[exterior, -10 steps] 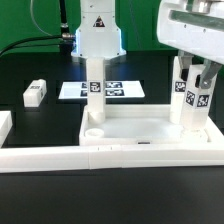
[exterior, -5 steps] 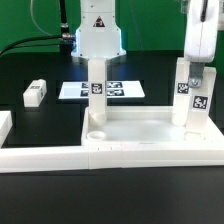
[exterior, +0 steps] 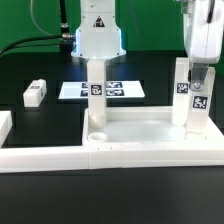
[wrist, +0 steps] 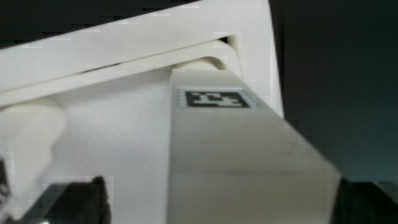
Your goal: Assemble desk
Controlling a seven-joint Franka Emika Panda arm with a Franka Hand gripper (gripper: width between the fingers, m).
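The white rimmed tabletop (exterior: 140, 128) lies upside down against the border rail. Three white tagged legs stand upright in its corners: one at the back on the exterior view's left (exterior: 95, 92), and two on the right, one behind (exterior: 181, 92) and one in front (exterior: 198, 102). A fourth leg (exterior: 35, 94) lies loose on the black table at the left. My gripper (exterior: 201, 68) is around the upper half of the front right leg. In the wrist view that leg (wrist: 240, 150) stands between my fingers, with a gap on one side. The gripper (wrist: 222, 205) is open.
The marker board (exterior: 122, 89) lies behind the tabletop, in front of the robot base (exterior: 98, 35). The long white border rail (exterior: 60, 158) runs along the front, with a short piece (exterior: 4, 125) at the left edge. An open round socket (exterior: 93, 131) shows in the tabletop's front left corner.
My gripper has let go of the front right leg and stayed around its upper half. The leg stays upright in the tabletop.
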